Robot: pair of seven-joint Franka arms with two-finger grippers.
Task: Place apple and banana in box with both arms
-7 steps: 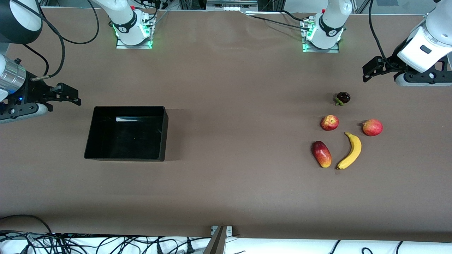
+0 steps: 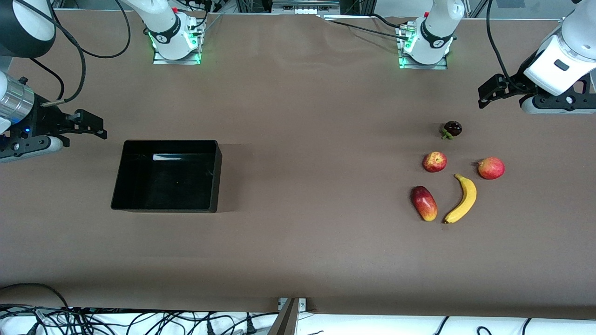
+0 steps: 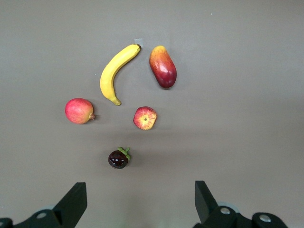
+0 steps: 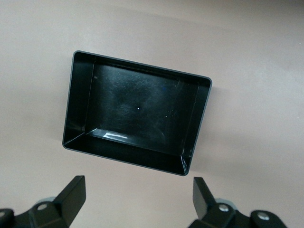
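Front view: apple (image 2: 434, 161), banana (image 2: 462, 198) seemingly unmoved.

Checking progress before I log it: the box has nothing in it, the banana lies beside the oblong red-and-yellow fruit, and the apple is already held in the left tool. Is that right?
Not quite. The apple is not held: it lies on the table among the other fruits, as the front view shows, and the left tool is open with nothing in it. The box has nothing in it, and the banana lies beside the oblong red-and-yellow fruit.
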